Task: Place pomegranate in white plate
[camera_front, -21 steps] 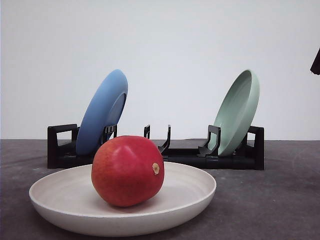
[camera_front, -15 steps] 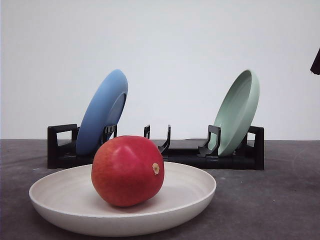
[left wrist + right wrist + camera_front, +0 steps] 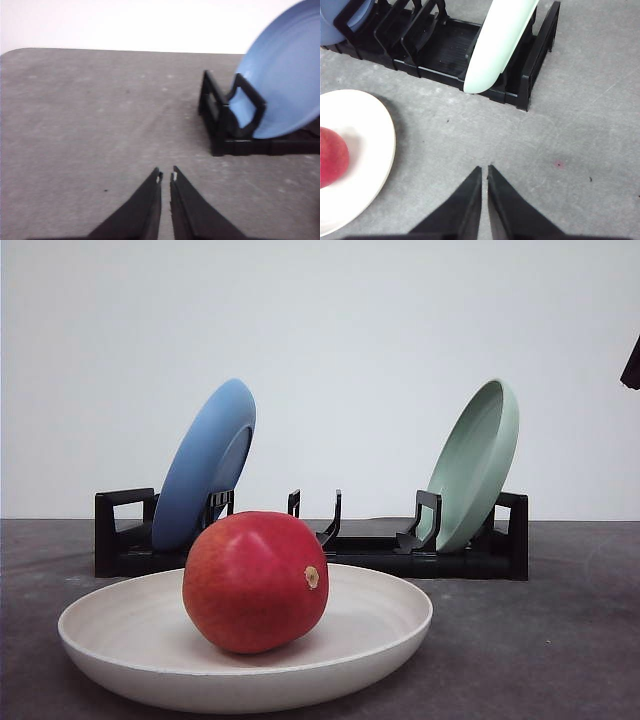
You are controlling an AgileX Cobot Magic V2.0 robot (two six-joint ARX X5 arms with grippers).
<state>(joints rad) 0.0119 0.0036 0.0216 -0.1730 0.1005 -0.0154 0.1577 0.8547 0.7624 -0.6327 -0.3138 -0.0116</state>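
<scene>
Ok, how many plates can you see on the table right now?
3. The white plate lies flat at the front, holding the pomegranate. The blue plate leans in the black rack on the left, the pale green plate on its right.

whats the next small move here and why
Probably none beyond keeping both arms clear: the pomegranate already sits in the white plate, and the left gripper and right gripper are shut over bare table, holding nothing.

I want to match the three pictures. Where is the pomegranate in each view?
Front view: pomegranate low, left of centre, in the white plate.
Left wrist view: not in it.
Right wrist view: pomegranate at the left edge, cut off, in the plate.
Shared landmark: black rack.
</scene>
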